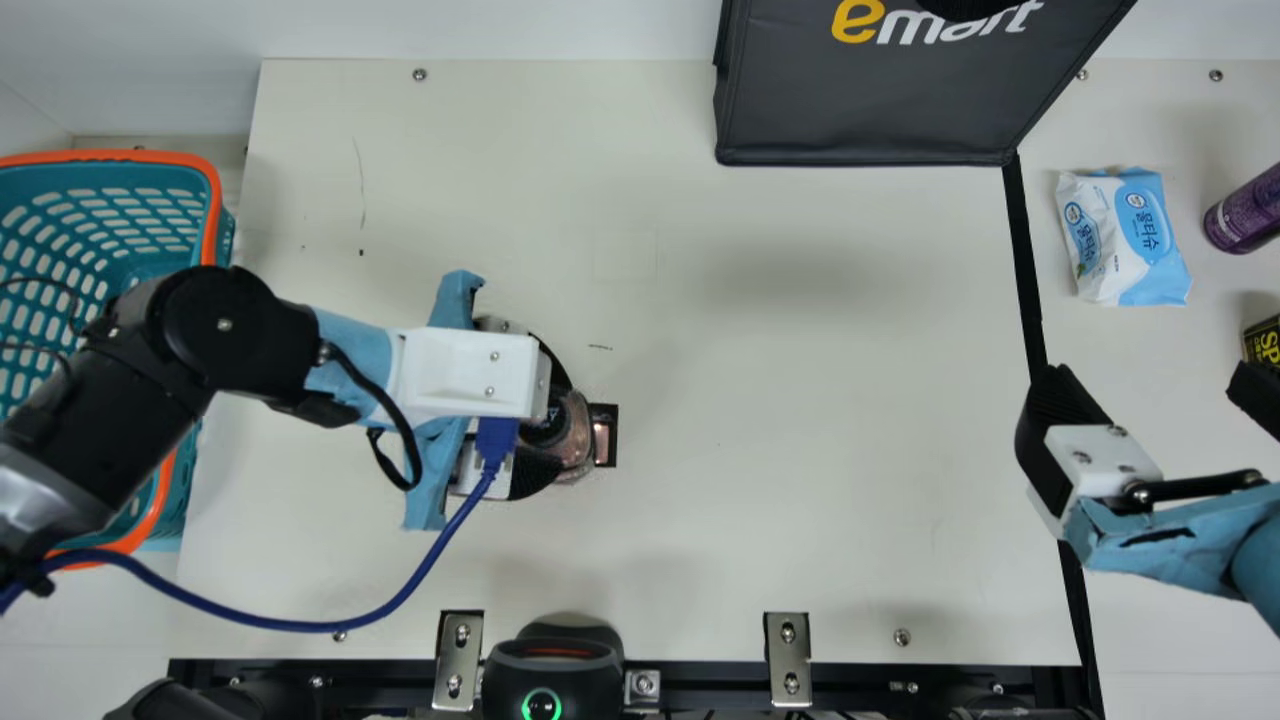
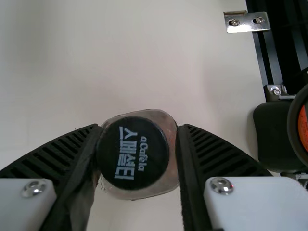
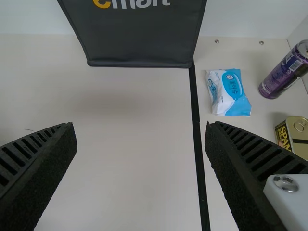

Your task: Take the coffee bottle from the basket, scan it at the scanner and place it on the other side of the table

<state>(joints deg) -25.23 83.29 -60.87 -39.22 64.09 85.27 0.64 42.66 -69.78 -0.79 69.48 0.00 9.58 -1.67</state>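
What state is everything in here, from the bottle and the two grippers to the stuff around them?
Coffee bottle: capped, between the left gripper's fingers
Left gripper: opening around the bottle
Right gripper: open, empty
Scanner: green ring lit
Basket: upright
Dark bag: upright
Wet-wipes pack: lying flat
Purple can: standing
Pull-ring tin: lid on

One basket [image 1: 211,205], one coffee bottle [image 1: 576,440], one scanner [image 1: 553,665], folks, plus one bag [image 1: 860,110], one wipes pack [image 1: 1125,240], one can [image 1: 1243,217], one tin [image 3: 295,136]!

- A shop checkout is suggested by a scanner [image 1: 553,665], basket [image 1: 110,156] and shopping bag [image 1: 850,110].
- A lab is suggested by robot arms [image 1: 225,325] and screwed-down metal brackets [image 1: 458,645].
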